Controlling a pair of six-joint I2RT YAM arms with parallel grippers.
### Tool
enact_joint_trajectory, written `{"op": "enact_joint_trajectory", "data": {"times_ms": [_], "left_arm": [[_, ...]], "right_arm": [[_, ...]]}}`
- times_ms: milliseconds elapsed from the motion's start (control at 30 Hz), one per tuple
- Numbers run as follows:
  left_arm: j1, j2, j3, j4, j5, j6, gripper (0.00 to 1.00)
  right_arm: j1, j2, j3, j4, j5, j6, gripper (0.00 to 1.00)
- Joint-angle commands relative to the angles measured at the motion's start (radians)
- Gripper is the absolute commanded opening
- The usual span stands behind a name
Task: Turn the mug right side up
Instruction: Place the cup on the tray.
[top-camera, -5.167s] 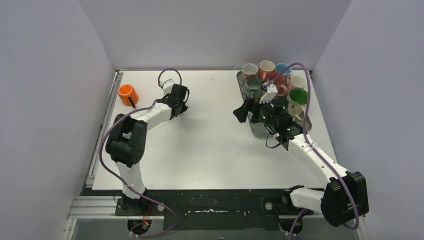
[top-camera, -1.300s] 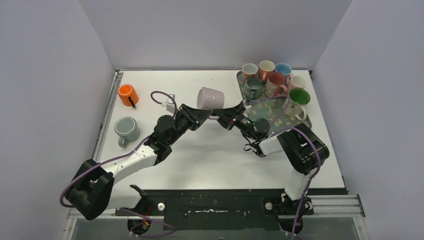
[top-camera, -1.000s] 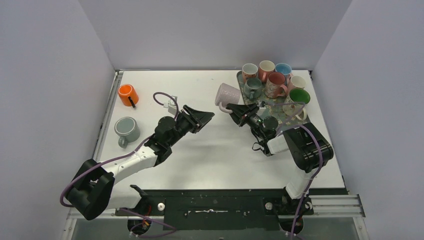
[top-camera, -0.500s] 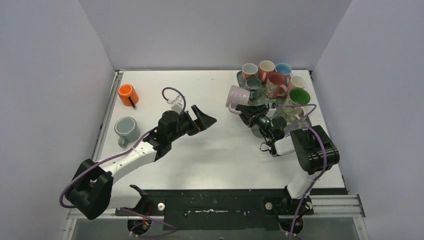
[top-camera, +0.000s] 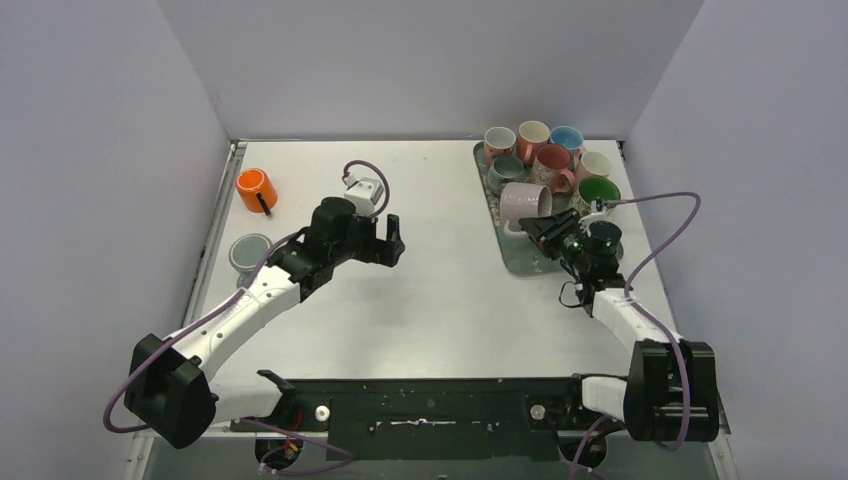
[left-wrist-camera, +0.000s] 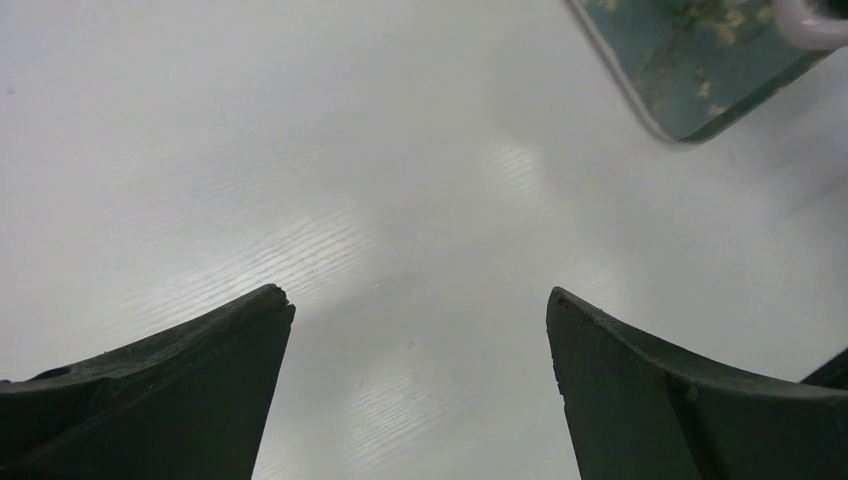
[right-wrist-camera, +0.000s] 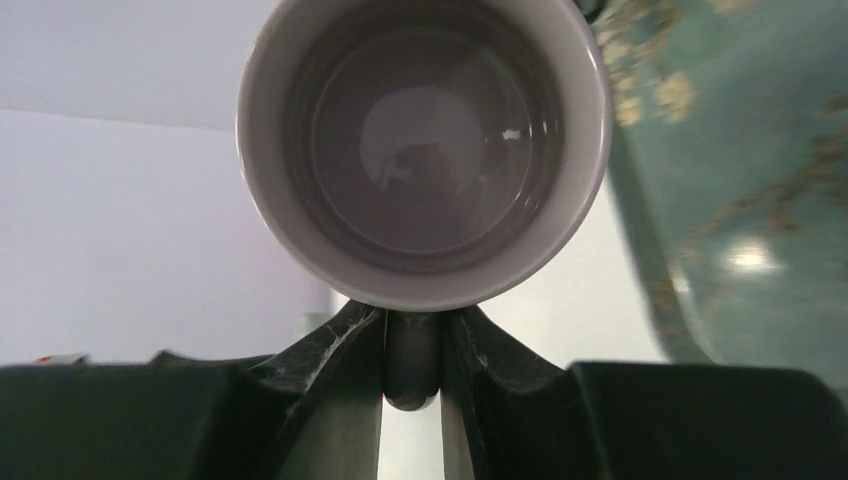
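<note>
From above, we see the left arm stretched over the middle of the table, its left hand spread wide and empty. The right arm reaches to the tray, where the right hand holds the pale mug tipped on its side over the tray's left part.

At the left wrist, the fingers stand far apart above bare table.

At the right wrist, the fingers pinch the mug's handle, and its mouth faces us.

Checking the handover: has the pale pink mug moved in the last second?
Yes. The pale pink mug, in the right hand, went rightward from mid-table to over the tray.
</note>
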Motion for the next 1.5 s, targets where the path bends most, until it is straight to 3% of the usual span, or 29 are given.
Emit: {"op": "enact_joint_trajectory", "data": {"times_ms": [0,133,367,600,733,1200,1333,1467], "left_arm": [[0.007,-0.046,-0.050,-0.063,-0.114,0.213,0.97],[0.008,-0.050,-0.045,-0.091,-0.110,0.237,0.97],[0.008,-0.103,-0.058,-0.077,-0.087,0.233,0.97],[0.012,-0.114,-0.073,-0.062,-0.090,0.233,0.97],[0.018,-0.103,-0.065,-0.077,-0.091,0.233,0.97],[0.019,-0.131,-0.081,-0.055,-0.102,0.235,0.97],[0.019,-0.127,-0.082,-0.050,-0.099,0.231,0.97],[0.019,-0.123,-0.082,-0.049,-0.096,0.225,0.97]], "right_arm": [[-0.013,-0.153,0.178,-0.390,0.153,-0.444,0.00],[-0.012,-0.150,0.272,-0.556,0.252,-0.642,0.00],[-0.006,-0.038,0.370,-0.627,0.322,-0.886,0.00],[0.146,0.099,0.438,-0.601,0.564,-1.096,0.00],[0.167,0.186,0.488,-0.589,0.633,-1.182,0.00],[0.112,0.363,0.600,-0.641,0.596,-1.344,0.00],[0.070,0.382,0.608,-0.643,0.530,-1.356,0.16],[0.062,0.385,0.605,-0.636,0.569,-1.369,0.22]]}}
